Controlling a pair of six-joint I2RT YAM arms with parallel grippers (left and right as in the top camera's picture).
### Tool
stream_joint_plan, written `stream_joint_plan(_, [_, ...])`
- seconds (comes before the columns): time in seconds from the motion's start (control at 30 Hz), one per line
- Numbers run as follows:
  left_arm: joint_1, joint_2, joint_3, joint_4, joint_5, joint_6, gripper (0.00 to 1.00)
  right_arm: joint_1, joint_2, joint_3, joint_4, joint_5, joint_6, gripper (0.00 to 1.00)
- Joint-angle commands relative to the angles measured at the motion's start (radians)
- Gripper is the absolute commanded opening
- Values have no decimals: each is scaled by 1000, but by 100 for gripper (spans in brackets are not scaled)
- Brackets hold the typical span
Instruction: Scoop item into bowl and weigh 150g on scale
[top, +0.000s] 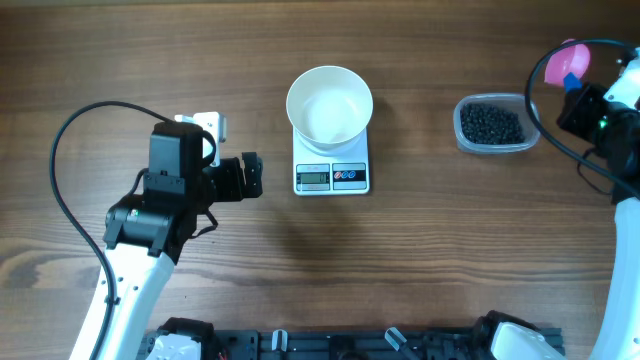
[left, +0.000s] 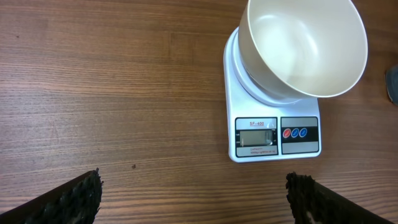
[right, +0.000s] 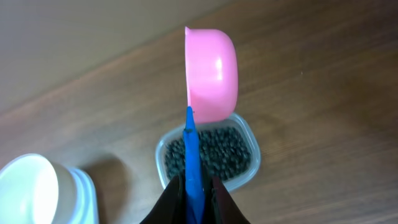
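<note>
A white bowl (top: 329, 103) is set on the scale (top: 332, 176) at upper centre of the overhead view — its inside is seen bare. Black beans (top: 491, 123) are kept in a clear container (top: 459, 122) at upper right. A pink scoop (right: 213, 74) is gripped by its blue handle in the closed right gripper (right: 194, 190) — just above the container in the frame. The left gripper (top: 252, 177) is held wide open left of the scale, over the counter (top: 420, 270).

Left arm (top: 150, 215) at lower left of overhead view, left gripper (top: 256, 175) with fingers spread wide; right arm (top: 627, 250) at right edge, right gripper (right: 191, 183) clamped on scoop (right: 212, 73) handle
</note>
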Motion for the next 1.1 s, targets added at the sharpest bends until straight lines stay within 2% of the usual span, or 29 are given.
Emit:
stream_joint_plan(0.0, [6,-7,19,3,-6,19,100,1,-10,18,-41,-13,-67,4])
stream_joint_plan(0.27, [6,-7,19,4,-5,12,100,1,-11,18,-69,-11,-93,4])
stream_joint_plan(0.37, [5,-7,19,82,19,12,100,1,-11,18,-61,-10,-95,4])
stream_joint_plan(0.43, [5,-7,19,70,133,14,100,1,-11,18,-61,3,-106,4])
stream_joint_plan(0.5, [-4,-6,19,26,421,180,100,1,-11,18,-61,8,-124,4])
stream_joint_plan(0.53, [-18,-6,19,1,487,248,100,1,-11,18,-61,8,-121,4])
stream_joint_plan(0.6, [-70,-6,19,-43,470,304,100,1,-9,18,-60,7,-121,4])
stream_joint_plan(0.7, [-162,-3,17,-45,322,304,100,1,2,18,-58,6,-122,4])
stream_joint_plan(0.83, [-197,35,16,-26,270,299,100,1,8,18,-69,-13,-122,4])
stream_joint_plan(0.9, [-196,61,16,17,262,262,100,1,8,18,-69,-12,-122,4])
stream_joint_plan(0.97, [-196,77,16,84,214,164,100,1,8,18,-68,-12,-122,4])
stream_joint_plan(1.07, [-197,77,17,178,214,168,100,1,8,18,-70,-11,-125,4])
